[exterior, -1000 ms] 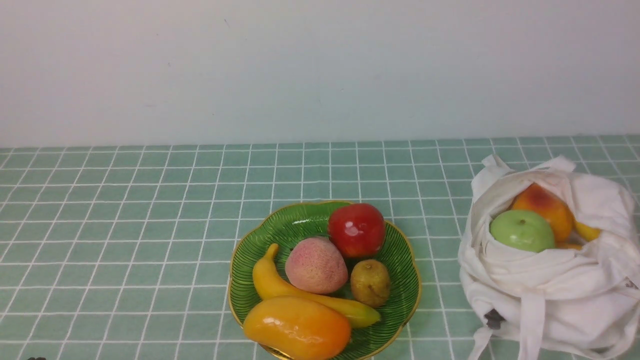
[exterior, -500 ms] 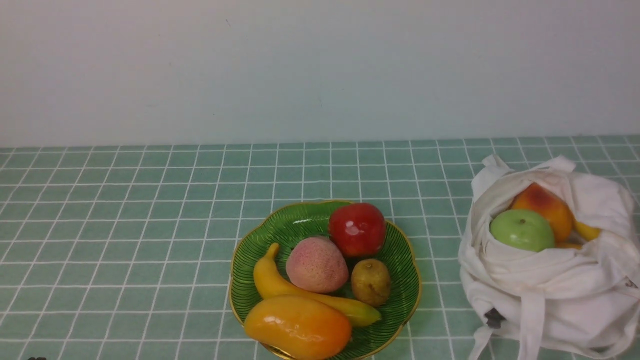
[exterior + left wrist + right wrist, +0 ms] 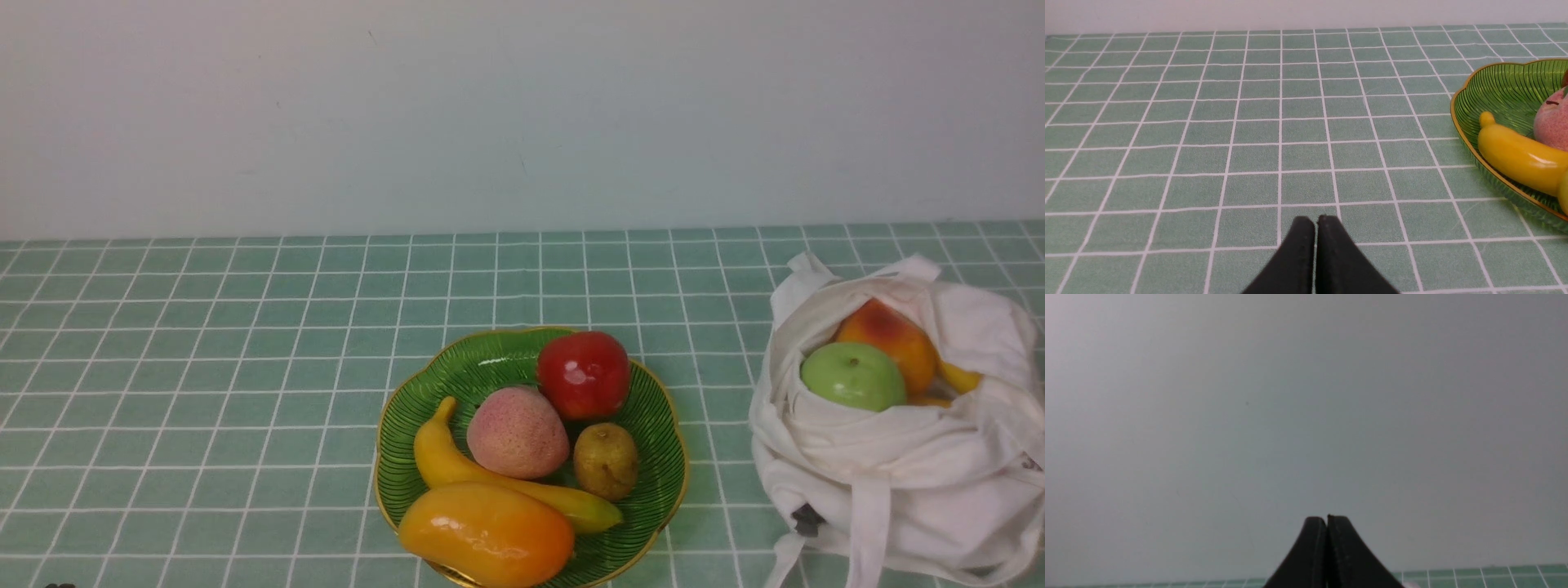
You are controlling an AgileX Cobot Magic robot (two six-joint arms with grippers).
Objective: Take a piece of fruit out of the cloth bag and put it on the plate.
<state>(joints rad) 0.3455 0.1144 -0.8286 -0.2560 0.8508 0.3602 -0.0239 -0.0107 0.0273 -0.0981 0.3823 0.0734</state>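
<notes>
Fruit: the mango point(image 3: 486, 534) lies on the plate point(image 3: 674, 408), leaning by the banana point(image 3: 506, 482), at the near rim

Plate: it also carries the pink peach point(image 3: 518, 433), the red apple point(image 3: 583, 374) and the kiwi point(image 3: 606, 461)

Bag: slumped open on my right, well apart from the plate, it holds the green apple point(image 3: 854, 376) and an orange-red fruit point(image 3: 890, 343), among others

Left gripper point(image 3: 1316, 218): I see its fingers closed together, nothing between them, over bare cloth

Right gripper point(image 3: 1327, 517): I have it closed too, gripping nothing, aimed toward the wall

Done: the mango is out of the bag and on the plate, so I judge the job complete

Left: nothing more that I can make out
</notes>
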